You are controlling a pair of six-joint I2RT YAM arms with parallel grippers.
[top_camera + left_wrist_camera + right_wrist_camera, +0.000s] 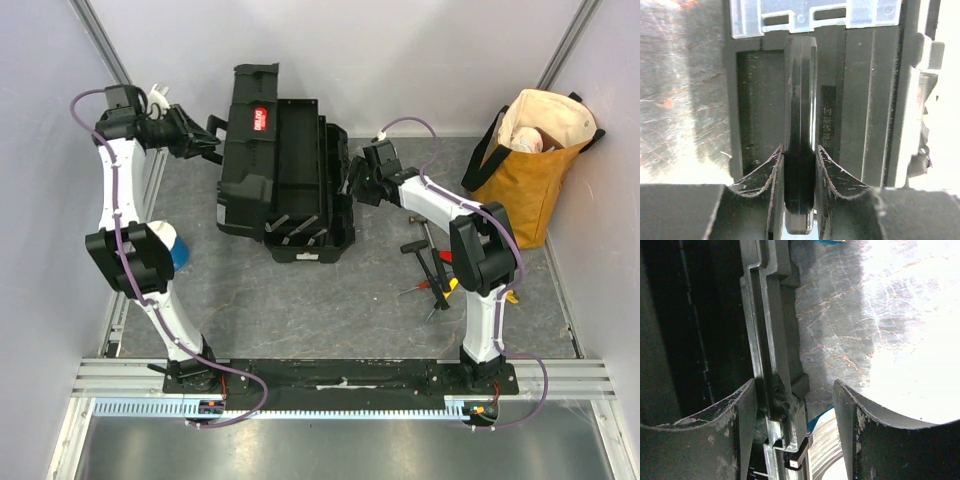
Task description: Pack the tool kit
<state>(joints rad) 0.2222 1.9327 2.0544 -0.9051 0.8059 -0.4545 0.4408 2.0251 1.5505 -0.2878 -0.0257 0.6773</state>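
Black plastic toolbox (285,190) sits open at the back middle of a grey tabletop (330,310), its lid (250,120) lying open to the left with a red label showing. At the lid's outer side is the left claw (208,140). In the left wrist view its fingers (760,175) are pinched narrow on a black bar (800,100) of the toolbox, touching it on both sides, below a clear compartment cover (815,15). At the box's right wall is the right claw (352,182). In the right wrist view its jaws stand wide astride the wall's rim (770,340), one finger (735,415) close against the rim and the other apart from it, gripping nothing. Loose hand tools (432,268) lie on the tabletop right of the box, beside the right arm. Mustard tote bag (525,175) stands in the far right corner. Blue-and-white cup (172,245) sits by the left arm
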